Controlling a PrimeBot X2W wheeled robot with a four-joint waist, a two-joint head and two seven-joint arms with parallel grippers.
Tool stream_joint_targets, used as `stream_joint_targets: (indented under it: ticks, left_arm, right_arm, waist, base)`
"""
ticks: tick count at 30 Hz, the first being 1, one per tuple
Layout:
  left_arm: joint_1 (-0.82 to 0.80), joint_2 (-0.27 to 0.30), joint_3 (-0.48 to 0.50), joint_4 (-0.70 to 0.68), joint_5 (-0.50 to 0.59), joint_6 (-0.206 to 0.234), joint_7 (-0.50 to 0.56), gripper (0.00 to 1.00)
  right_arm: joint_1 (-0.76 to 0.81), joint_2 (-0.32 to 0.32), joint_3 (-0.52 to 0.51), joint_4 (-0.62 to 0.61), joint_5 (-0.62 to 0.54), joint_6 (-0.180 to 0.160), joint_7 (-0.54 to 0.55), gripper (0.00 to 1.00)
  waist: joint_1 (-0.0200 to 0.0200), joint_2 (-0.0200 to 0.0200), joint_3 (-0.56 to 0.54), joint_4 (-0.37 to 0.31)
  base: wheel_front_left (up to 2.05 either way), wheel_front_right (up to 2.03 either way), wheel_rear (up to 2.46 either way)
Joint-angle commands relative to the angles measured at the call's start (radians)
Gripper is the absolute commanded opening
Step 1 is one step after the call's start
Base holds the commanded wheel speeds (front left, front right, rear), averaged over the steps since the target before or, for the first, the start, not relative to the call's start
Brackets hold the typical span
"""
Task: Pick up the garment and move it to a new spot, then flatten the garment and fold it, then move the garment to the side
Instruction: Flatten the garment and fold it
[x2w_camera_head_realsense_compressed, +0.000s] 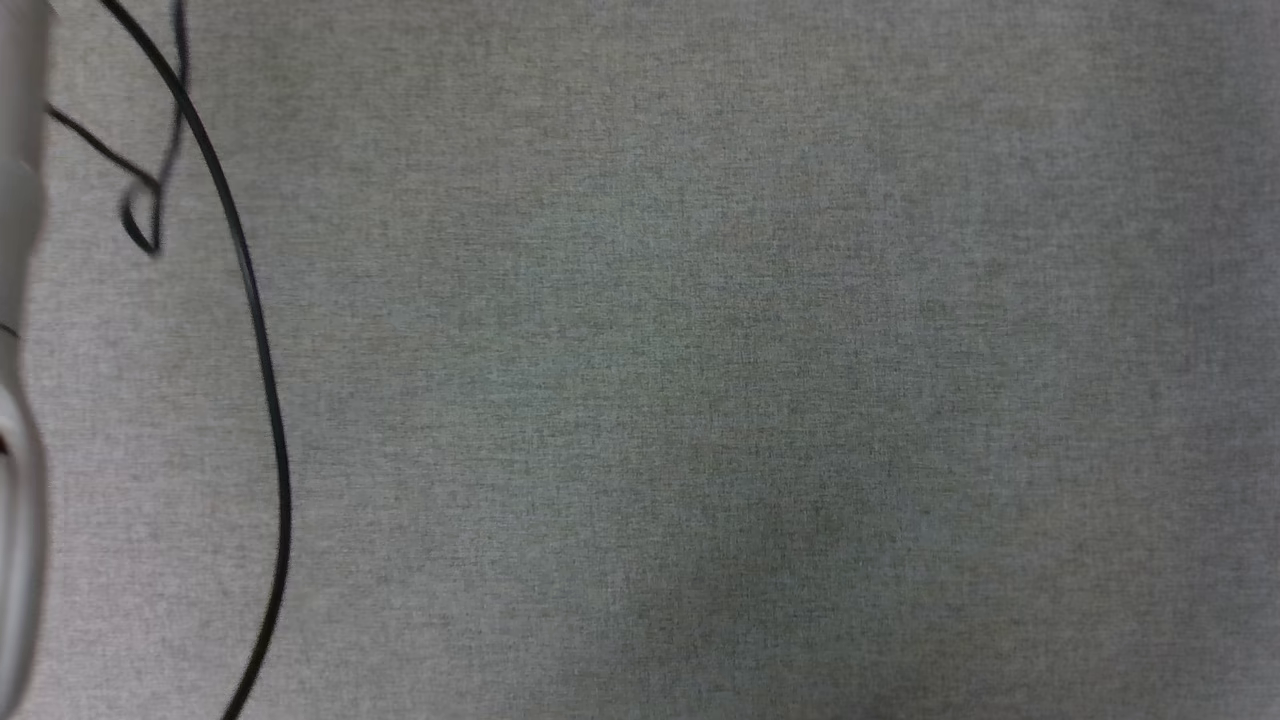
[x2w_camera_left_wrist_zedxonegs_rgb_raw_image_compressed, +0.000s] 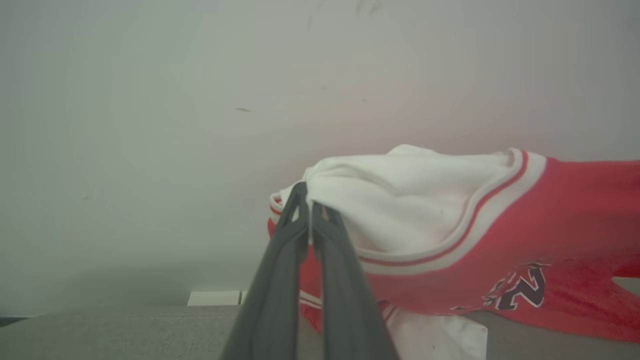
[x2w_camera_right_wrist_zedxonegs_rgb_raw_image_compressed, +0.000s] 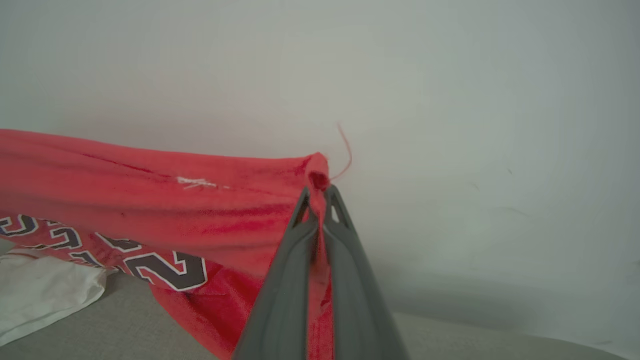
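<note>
Jersey (x2w_camera_left_wrist_zedxonegs_rgb_raw_image_compressed: 560, 215) hangs stretched above the worktop (x2w_camera_left_wrist_zedxonegs_rgb_raw_image_compressed: 100, 330), its lower edge trailing on it; left claw (x2w_camera_left_wrist_zedxonegs_rgb_raw_image_compressed: 310, 200) is pinched tight on the white sleeve, right claw (x2w_camera_right_wrist_zedxonegs_rgb_raw_image_compressed: 318, 192) on a red corner; both bites look shallow, so the thin cloth could slip out, or the trailing part could drag and bunch; print: a black, white-outlined "2" reads, the rest is creased.

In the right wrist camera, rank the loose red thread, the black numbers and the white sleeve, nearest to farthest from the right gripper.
1. Loose red thread, just above the tips of the right gripper, at the garment corner it pinches.
2. Black numbers, lower left on the hanging red cloth.
3. White sleeve, far lower left, resting on the grey surface.
</note>
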Motion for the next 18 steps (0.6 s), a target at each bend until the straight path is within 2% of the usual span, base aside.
stream_joint_targets:
  ticks: [1,5,11,16,18]
  left_arm:
    - [0.053,-0.013,0.005,0.013,-0.018,-0.016,-0.015,0.00]
    - [0.192,-0.026,0.019,0.031,-0.059,-0.042,-0.040,0.00]
    - [0.466,-0.033,0.022,0.001,-0.101,-0.060,-0.073,0.00]
    - [0.685,-0.027,0.033,-0.073,-0.106,-0.059,-0.082,0.00]
    - [0.770,-0.016,0.047,-0.121,-0.094,-0.043,-0.082,0.00]
  right_arm:
    - [0.059,-0.005,0.026,-0.007,0.024,-0.002,-0.013,0.00]
    - [0.219,-0.011,0.089,-0.034,0.095,-0.002,-0.041,0.00]
    - [0.516,-0.032,0.161,-0.092,0.211,-0.002,-0.085,0.00]
    - [0.741,-0.061,0.198,-0.142,0.293,-0.002,-0.093,0.00]
    - [0.820,-0.062,0.210,-0.169,0.322,-0.002,-0.092,0.00]
  waist:
    - [-0.0002,0.0000,-0.012,0.007]
    - [-0.0002,0.0000,-0.058,0.014]
    - [-0.0002,0.0000,-0.188,0.021]
    - [-0.0002,0.0000,-0.318,0.023]
    - [-0.0002,0.0000,-0.369,0.020]
  base:
    - [0.00,0.00,0.00]
    - [0.00,0.00,0.00]
    - [0.00,0.00,0.00]
    - [0.00,0.00,0.00]
    - [0.00,0.00,0.00]
